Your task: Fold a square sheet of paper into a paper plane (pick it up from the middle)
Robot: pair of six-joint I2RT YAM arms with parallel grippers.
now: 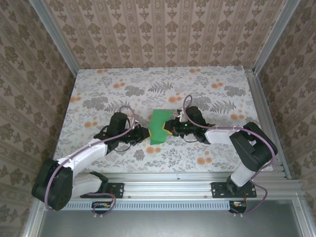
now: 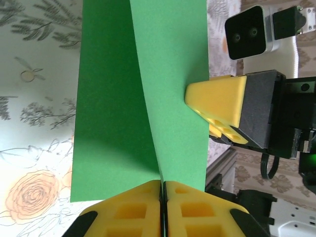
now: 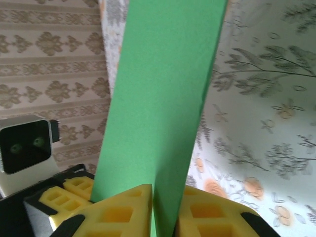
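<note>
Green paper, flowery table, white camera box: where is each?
paper (image 1: 159,127), top view, its flat middle.
table (image 1: 197,81), top view, bare far part.
camera box (image 2: 248,32), left wrist view, its dark front.

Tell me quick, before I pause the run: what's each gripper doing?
Left gripper: shut on the green paper sheet, near edge.
Right gripper: shut on the same sheet, opposite edge.

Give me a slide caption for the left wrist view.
Left gripper pinching the creased green paper sheet; right gripper at its side edge.
</note>
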